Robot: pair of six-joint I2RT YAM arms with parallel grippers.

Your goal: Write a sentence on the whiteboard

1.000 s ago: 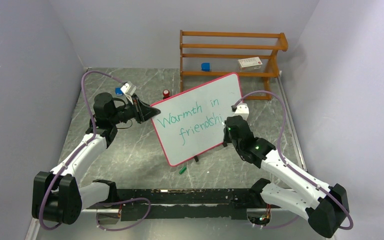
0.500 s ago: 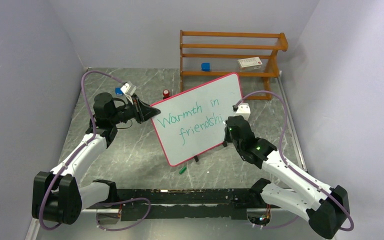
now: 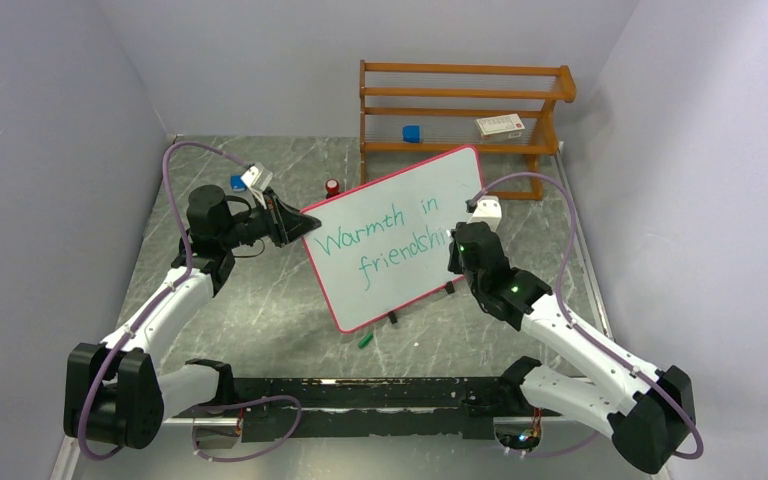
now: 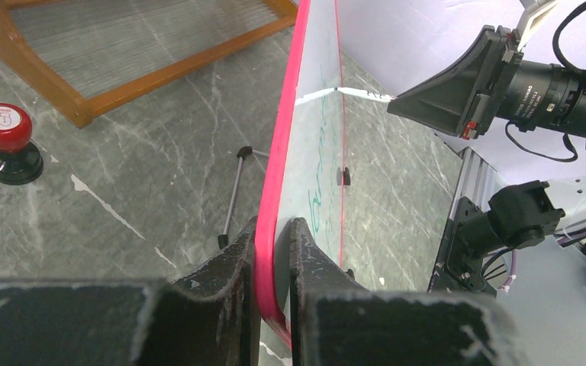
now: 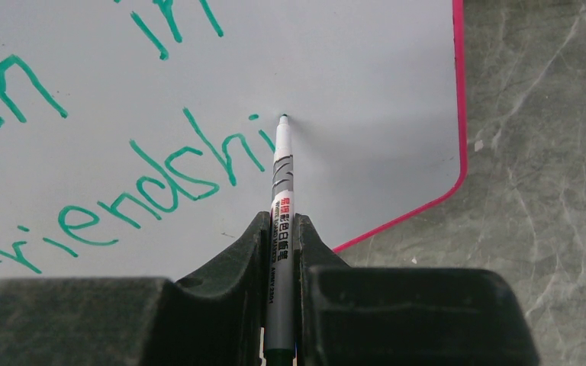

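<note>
The whiteboard (image 3: 400, 225) stands tilted on small black feet, white with a pink-red frame, and bears green writing "Warmth in friendshi". My left gripper (image 3: 305, 225) is shut on the whiteboard's left edge (image 4: 275, 252), one finger on each face. Over the board's right part, my right gripper (image 3: 452, 245) is shut on a grey marker (image 5: 281, 229). The marker's tip (image 5: 282, 118) sits just right of the last green letter on the whiteboard (image 5: 351, 69). A green marker cap (image 3: 365, 340) lies on the table in front of the board.
A wooden rack (image 3: 460, 105) stands behind the board, holding a blue block (image 3: 411, 133) and a white box (image 3: 500, 125). A red-topped stamp (image 3: 332, 187) (image 4: 4, 141) sits behind the board's left end. Grey walls close in both sides.
My right gripper has moved the marker slightly up and to the right past the last letter. The left arm and the board have not moved.
</note>
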